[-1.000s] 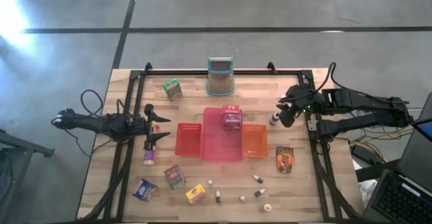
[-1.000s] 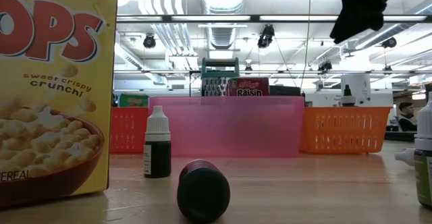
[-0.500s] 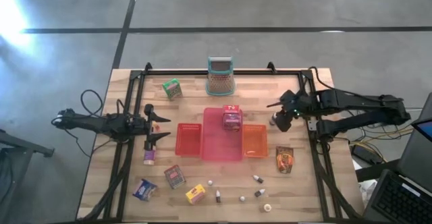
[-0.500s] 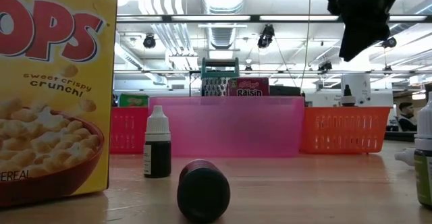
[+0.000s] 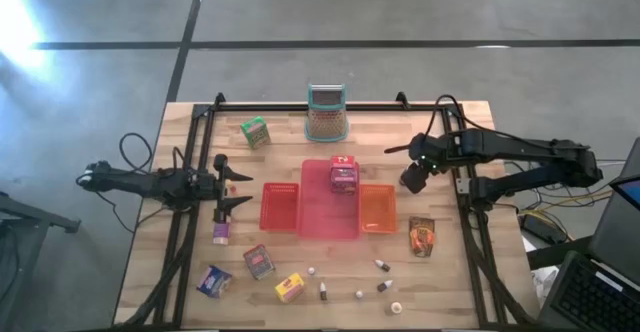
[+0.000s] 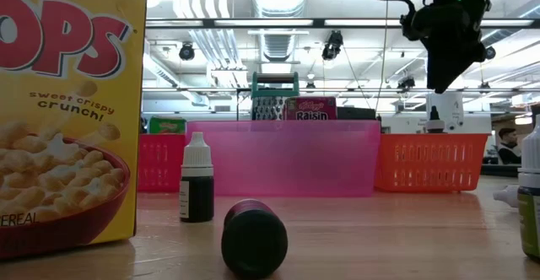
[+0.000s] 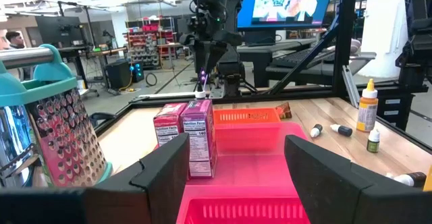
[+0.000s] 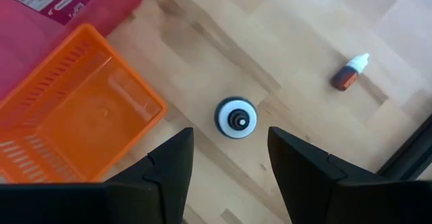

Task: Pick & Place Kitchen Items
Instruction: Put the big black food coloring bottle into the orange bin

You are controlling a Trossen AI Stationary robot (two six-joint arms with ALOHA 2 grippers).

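At the near edge of the wooden table (image 5: 440, 282), a yellow cereal box (image 6: 63, 111) stands beside a small dark dropper bottle (image 6: 196, 179) with a white cap, and a dark bottle (image 6: 253, 238) lies on its side. A blue box (image 5: 214, 281), a red box (image 5: 259, 262) and more tiny bottles are scattered along this near side, with an orange packet (image 5: 421, 237) farther right.

In the middle of the table three flat trays sit side by side: a red tray (image 5: 281, 208), a pink tray (image 5: 329, 217) and an orange tray (image 5: 377, 210). A pink raisin box (image 5: 343, 174) stands upright at the far end of the pink tray.

The left gripper (image 5: 226, 183) waits raised at the left side of the table, its jaws apart and empty.

The right gripper (image 5: 412, 179) hangs above the table just right of the orange tray, pointing down. Its jaws are apart and empty. Directly beneath them stands a small upright bottle (image 8: 235, 118), apart from the fingers (image 8: 169, 177).

Farther back, a green box (image 5: 255, 131) and a teal-rimmed grater (image 5: 326, 114) stand by the far edge.
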